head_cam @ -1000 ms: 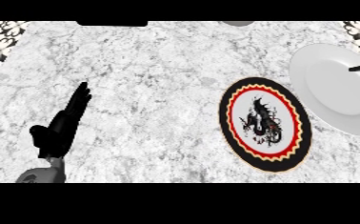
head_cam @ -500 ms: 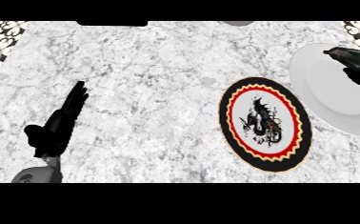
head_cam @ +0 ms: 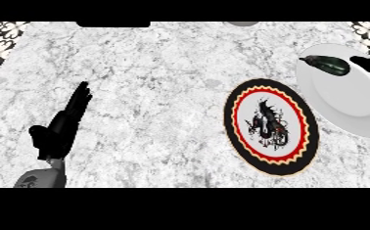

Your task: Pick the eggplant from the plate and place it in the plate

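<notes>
I see the dark green oblong eggplant point(head_cam: 327, 64) lying crosswise on the plain white plate point(head_cam: 339, 102), my right hand point(head_cam: 360, 61) beside it (fingers unreadable), farther back than the flat-fingered left hand point(head_cam: 63, 124).

Layout taken from the patterned plate point(head_cam: 271, 126), which lies flat on the counter point(head_cam: 159, 77), right of centre. A second plate point(head_cam: 339, 97) lies just to its right and farther back, running off the right edge. The eggplant point(head_cam: 327, 64) lies on the rear part of that second plate. A small part of the right hand point(head_cam: 360, 62) shows at the right edge, just right of the eggplant. The left hand point(head_cam: 61, 126) lies well to the left of the patterned plate, near the front edge.
</notes>
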You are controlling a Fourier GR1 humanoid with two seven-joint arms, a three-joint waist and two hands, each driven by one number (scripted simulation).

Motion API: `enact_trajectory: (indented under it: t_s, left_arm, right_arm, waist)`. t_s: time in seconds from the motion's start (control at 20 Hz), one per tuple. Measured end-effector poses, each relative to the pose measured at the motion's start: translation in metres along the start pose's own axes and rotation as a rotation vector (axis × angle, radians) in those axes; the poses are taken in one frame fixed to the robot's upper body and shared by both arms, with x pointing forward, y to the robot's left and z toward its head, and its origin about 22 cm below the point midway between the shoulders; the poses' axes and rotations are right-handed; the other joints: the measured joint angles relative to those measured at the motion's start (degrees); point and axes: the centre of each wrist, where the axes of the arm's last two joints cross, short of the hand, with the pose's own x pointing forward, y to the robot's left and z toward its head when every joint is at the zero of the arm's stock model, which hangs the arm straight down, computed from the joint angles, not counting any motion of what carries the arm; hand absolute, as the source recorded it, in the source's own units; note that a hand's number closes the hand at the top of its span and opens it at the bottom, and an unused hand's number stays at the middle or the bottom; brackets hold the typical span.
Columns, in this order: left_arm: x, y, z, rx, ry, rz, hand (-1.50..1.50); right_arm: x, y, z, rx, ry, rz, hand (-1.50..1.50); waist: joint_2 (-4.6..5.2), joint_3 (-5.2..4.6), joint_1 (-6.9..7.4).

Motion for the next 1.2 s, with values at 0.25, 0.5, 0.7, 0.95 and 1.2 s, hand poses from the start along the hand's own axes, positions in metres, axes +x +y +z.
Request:
enact_trajectory:
  t_s: [0.25,0.5,0.7,0.95,1.2]
  left_arm:
    - [0.002,0.005,0.001,0.004,0.005,0.004,0.00]
    - [-0.002,0.013,0.007,0.008,0.009,0.001,0.00]
    - [-0.003,0.009,0.005,0.006,0.009,0.001,0.00]
    - [-0.005,0.007,0.008,0.004,0.002,0.001,0.00]
    - [0.001,0.003,0.002,-0.002,0.001,0.007,0.00]
  right_arm:
    - [-0.019,-0.037,-0.006,-0.059,0.022,-0.207,-1.50]
    - [-0.072,-0.093,0.007,-0.081,0.026,-0.330,-1.50]
    - [-0.112,-0.133,0.023,-0.078,-0.002,-0.363,-1.50]
    - [-0.149,-0.172,0.046,-0.032,-0.046,-0.352,-1.50]
    - [-0.172,-0.195,0.063,-0.004,-0.063,-0.323,-1.50]
  waist:
    - [-0.17,-0.01,-0.56]
    - [-0.26,-0.01,-1.08]
    - [-0.13,0.01,-0.82]
    - [-0.06,0.06,-0.51]
    - [0.03,0.11,-0.16]
